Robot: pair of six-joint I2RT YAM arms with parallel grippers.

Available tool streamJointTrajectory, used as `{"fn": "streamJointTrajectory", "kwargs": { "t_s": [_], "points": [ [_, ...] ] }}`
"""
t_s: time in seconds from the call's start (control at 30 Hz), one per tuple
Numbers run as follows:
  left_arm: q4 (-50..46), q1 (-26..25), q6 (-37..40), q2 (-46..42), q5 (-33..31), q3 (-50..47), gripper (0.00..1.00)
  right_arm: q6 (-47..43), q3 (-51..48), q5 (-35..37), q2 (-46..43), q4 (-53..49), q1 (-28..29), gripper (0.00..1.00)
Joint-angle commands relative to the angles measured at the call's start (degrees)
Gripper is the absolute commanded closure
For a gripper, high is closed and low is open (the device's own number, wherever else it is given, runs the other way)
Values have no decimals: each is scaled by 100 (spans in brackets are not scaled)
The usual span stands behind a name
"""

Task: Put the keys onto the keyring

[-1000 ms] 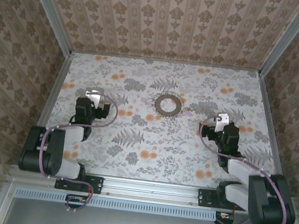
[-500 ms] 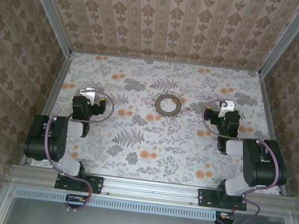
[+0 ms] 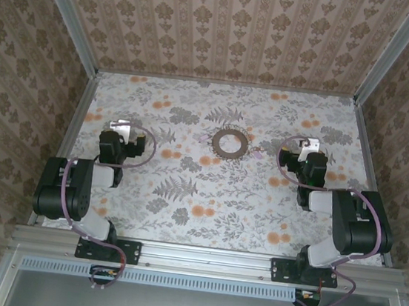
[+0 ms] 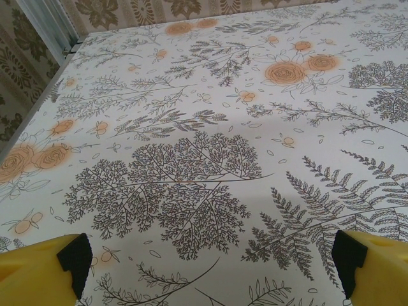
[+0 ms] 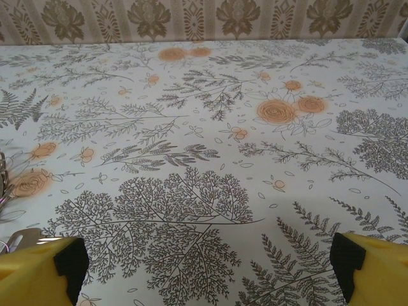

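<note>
Both tools stand released, their jaws spread wide with nothing between them. The left tool [image 3: 120,125] hangs close to the left edge of the flower-printed counter [image 3: 206,198], about halfway between its near and far edges. In the left wrist view its yellow fingers [image 4: 38,268] sit at the two lower corners, with bare printed surface between them. The right tool [image 3: 310,143] hangs toward the right edge at much the same depth, and its black-tipped fingers [image 5: 366,268] are just as far apart over bare print.

The keyring [image 3: 230,142] lies flat toward the far edge, roughly midway between the left and right edges, between the two tools and well apart from each. The keys [image 3: 257,153] show as a tiny pale purple speck near the ring on its right-hand side, not on it. They are too small to tell one piece from another.
</note>
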Motion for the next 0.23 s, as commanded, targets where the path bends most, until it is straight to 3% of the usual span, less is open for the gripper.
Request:
{"fn": "streamJointTrajectory", "kwargs": {
  "t_s": [0.0, 0.2],
  "points": [
    [83, 20, -92, -30, 82, 75, 0, 48, 73, 134, -20, -43, 37, 0],
    [79, 19, -98, -29, 89, 75, 0, 39, 28, 112, -41, 13, 41, 0]
  ]
}}
